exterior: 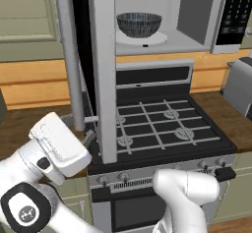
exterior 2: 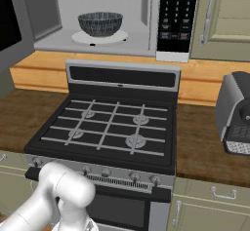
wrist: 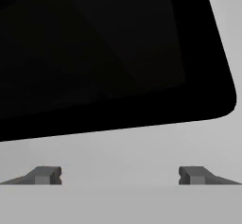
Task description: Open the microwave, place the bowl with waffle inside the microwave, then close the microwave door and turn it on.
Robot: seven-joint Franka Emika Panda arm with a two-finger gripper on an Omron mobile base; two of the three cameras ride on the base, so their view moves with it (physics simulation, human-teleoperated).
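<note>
The microwave point(exterior: 197, 15) stands open above the stove, its silver-framed, black-glass microwave door point(exterior: 101, 70) swung wide. The speckled grey-blue bowl point(exterior: 139, 24) sits upright on the white turntable inside the pale cavity.

Black gas stove point(exterior 2: 110, 127) beside what looks like a coffee machine.
</note>
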